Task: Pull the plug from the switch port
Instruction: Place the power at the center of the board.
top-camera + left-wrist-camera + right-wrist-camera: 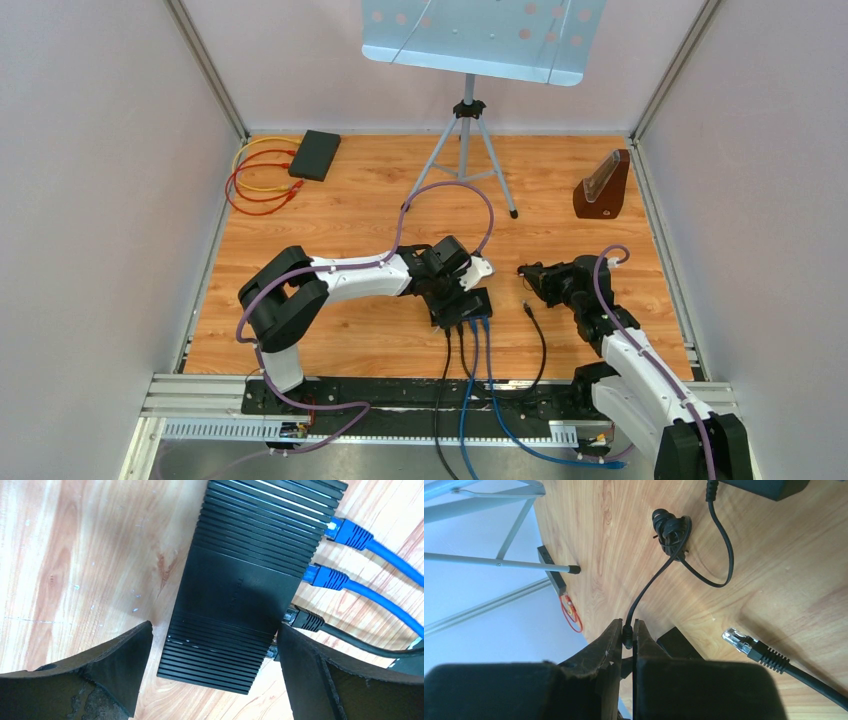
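Note:
The black ribbed switch [240,585] lies flat on the wooden table. Two blue plugs [345,532] and a black plug [305,620] sit in its ports. My left gripper [214,630] is open, with a finger on either side of the switch's near end. The right finger [310,670] hides part of another plug. My right gripper [628,630] is shut on the end of a thin black cable [659,575], which runs to a coiled bundle [669,527]. A loose black-booted plug [744,642] lies on the table beside that gripper, out of any port.
A music stand tripod [465,150] stands at the back middle. A brown metronome [603,187] is at the back right. A black box with red and yellow cables [315,155] lies at the back left. Blue and black cables [470,390] trail over the near rail.

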Motion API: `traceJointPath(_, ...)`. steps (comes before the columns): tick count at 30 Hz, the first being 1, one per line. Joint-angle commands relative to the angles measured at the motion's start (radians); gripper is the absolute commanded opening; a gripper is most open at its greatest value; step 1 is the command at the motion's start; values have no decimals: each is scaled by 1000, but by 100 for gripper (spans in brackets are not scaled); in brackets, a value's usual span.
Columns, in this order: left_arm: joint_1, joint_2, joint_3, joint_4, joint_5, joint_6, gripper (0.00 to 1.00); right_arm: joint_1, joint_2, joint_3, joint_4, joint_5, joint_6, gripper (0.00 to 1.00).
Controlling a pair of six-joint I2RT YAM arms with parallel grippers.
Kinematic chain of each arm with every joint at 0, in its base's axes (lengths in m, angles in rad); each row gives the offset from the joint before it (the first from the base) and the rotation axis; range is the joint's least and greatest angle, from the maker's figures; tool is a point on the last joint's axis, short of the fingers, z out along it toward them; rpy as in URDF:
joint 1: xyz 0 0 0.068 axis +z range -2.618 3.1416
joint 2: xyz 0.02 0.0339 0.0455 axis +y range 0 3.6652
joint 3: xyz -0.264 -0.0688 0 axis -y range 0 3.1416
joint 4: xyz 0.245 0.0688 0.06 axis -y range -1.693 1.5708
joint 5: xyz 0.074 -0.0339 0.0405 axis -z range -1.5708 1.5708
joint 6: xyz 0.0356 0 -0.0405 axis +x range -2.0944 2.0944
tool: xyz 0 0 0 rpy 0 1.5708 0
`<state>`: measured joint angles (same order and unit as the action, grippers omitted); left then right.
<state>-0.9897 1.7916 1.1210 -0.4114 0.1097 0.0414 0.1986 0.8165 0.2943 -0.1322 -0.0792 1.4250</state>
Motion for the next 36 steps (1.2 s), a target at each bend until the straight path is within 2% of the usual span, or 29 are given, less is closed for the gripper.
traceJointPath(1, 1, -91, 25, 114, -21, -117, 100, -3, 40, 110, -15, -25, -108, 7)
traceJointPath(14, 11, -250, -32, 178, -138, -194, 100, 2, 249, 393, -198, -107, -526, 9)
traceJointPath(17, 16, -313, -67, 189, -183, -205, 100, 3, 257, 447, -306, -65, -581, 8)
traceJointPath(21, 27, -366, -108, 187, -210, -207, 100, 3, 255, 448, -314, -13, -655, 11)
traceJointPath(26, 39, -379, -122, 179, -219, -213, 100, 3, 389, 476, -293, -121, -656, 15)
traceJointPath(30, 39, -373, -122, 170, -215, -217, 100, 0, 483, 459, -186, -227, -631, 15)
traceJointPath(36, 39, -380, -132, 147, -225, -211, 100, -46, 562, 457, -154, -197, -635, 15)
